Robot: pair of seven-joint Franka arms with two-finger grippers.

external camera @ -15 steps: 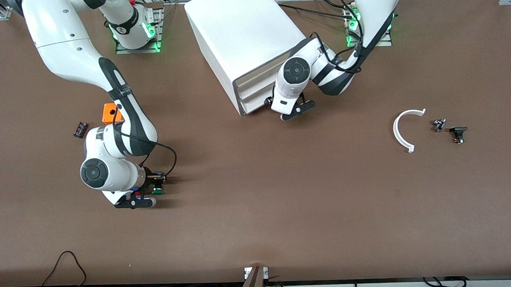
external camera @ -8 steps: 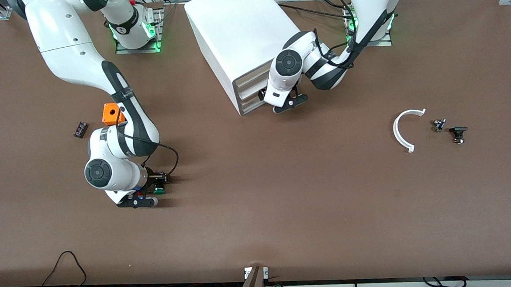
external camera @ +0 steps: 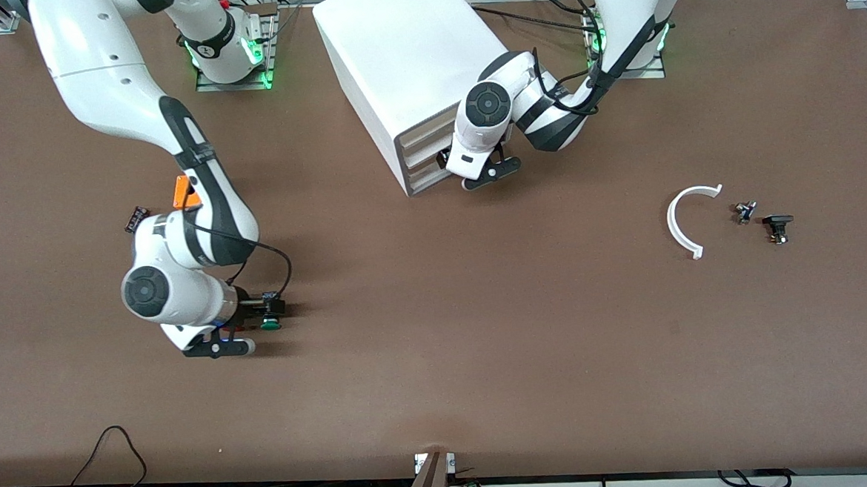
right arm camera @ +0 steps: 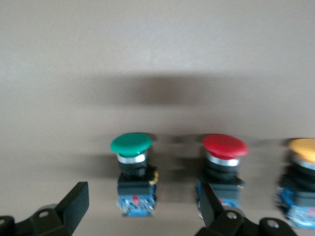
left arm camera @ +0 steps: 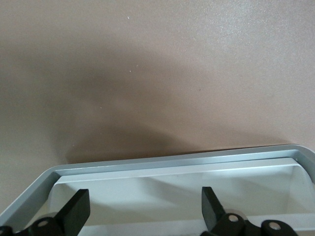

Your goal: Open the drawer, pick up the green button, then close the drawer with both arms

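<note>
The green-capped button (external camera: 269, 324) (right arm camera: 131, 144) lies on the brown table toward the right arm's end. My right gripper (external camera: 253, 318) (right arm camera: 142, 206) is low over it and open, one finger on each side of the button's black-and-blue body, touching nothing. The white cabinet (external camera: 409, 52) stands near the arms' bases. Its lowest drawer (external camera: 426, 178) sits about in line with the two above. My left gripper (external camera: 448, 161) (left arm camera: 143, 209) is open at the drawer fronts, and the drawer's grey rim (left arm camera: 172, 162) runs just past its fingertips.
A red-capped button (right arm camera: 224, 146) and an orange-capped one (right arm camera: 302, 150) lie beside the green one. An orange block (external camera: 184, 191) and a small dark part (external camera: 134, 218) sit by the right arm. A white arc (external camera: 688, 219) and two small dark parts (external camera: 743, 212) (external camera: 777, 225) lie toward the left arm's end.
The right gripper has opened and let go of the green button, which stays on the table. The left gripper has moved in toward the cabinet's drawer fronts.
</note>
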